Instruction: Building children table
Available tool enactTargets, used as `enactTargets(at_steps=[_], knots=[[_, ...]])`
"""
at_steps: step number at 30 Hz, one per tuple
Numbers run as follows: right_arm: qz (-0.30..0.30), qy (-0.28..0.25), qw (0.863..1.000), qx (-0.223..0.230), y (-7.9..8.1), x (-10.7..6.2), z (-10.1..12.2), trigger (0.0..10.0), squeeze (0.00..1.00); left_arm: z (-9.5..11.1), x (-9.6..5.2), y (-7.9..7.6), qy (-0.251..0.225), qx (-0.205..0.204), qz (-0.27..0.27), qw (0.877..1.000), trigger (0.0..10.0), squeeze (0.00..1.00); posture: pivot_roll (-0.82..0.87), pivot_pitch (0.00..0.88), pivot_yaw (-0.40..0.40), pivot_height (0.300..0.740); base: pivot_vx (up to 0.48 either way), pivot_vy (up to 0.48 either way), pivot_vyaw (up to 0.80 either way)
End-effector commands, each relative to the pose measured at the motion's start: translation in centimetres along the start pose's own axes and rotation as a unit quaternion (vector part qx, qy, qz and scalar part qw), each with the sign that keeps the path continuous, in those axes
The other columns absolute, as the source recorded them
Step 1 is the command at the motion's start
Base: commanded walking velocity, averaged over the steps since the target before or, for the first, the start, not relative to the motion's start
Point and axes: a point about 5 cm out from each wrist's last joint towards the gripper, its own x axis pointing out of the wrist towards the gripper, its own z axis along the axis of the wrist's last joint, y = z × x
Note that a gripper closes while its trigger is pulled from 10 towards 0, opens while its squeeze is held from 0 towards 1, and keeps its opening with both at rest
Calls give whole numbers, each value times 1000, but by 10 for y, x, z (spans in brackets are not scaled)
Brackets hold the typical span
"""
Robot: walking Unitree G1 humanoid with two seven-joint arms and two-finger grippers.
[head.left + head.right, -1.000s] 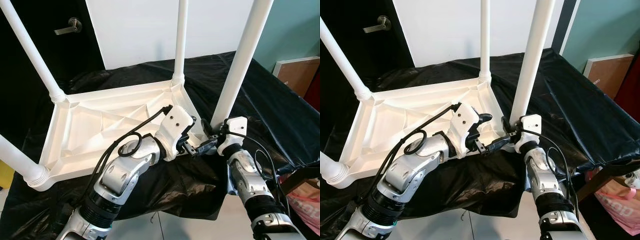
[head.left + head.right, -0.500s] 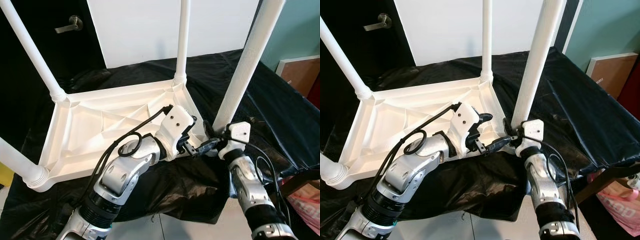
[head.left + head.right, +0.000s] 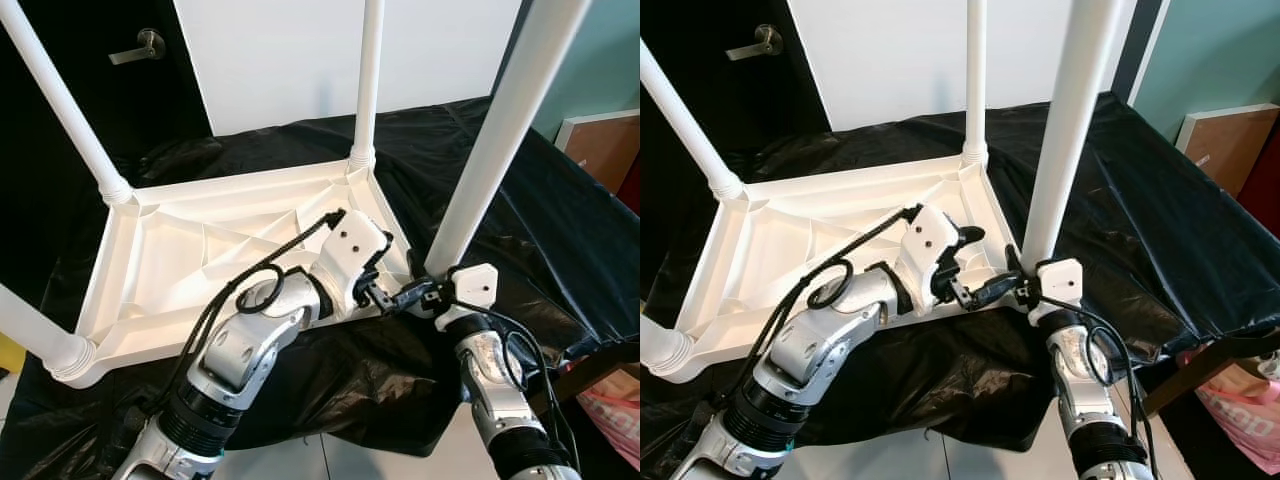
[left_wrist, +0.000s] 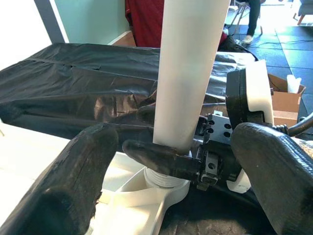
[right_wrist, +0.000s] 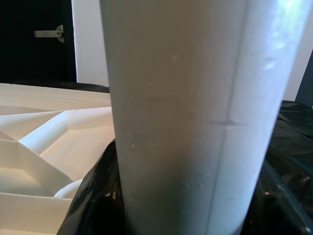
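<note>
Table leg (image 3: 497, 140) upright between right end effector (image 3: 415, 292) fingers (image 4: 161, 157).

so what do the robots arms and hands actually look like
Both arms are jointed silver metal with ribbed black collars near the forearm. Each ends in a white plastic wrist housing: the left hand and right hand carry two long, matte black, rounded fingers. Black cables loop loosely along both arms, coiling beside each wrist.
</note>
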Motion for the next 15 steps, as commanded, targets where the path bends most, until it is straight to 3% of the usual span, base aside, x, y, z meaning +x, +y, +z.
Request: enactTargets(at_steps=[1, 6, 9, 15], knots=[[26, 66, 997, 18, 13, -16, -25, 10000, 0, 4, 0, -2, -2, 4, -23, 1000, 10000, 0, -114, 36, 57, 740, 0, 0, 0], [41, 69, 997, 3, 15, -19, -29, 10000, 0, 4, 0, -1, -1, 4, -21, 1000, 10000, 0, -110, 38, 56, 740, 0, 0, 0], [27, 96, 994, 33, 14, -18, -33, 10000, 0, 4, -1, -1, 0, 4, -19, 1000, 10000, 0, -107, 38, 55, 740, 0, 0, 0], [10, 150, 987, 49, 12, -10, -40, 10000, 0, 4, -1, -1, 0, 5, -20, 1000, 10000, 0, -112, 39, 58, 740, 0, 0, 0]])
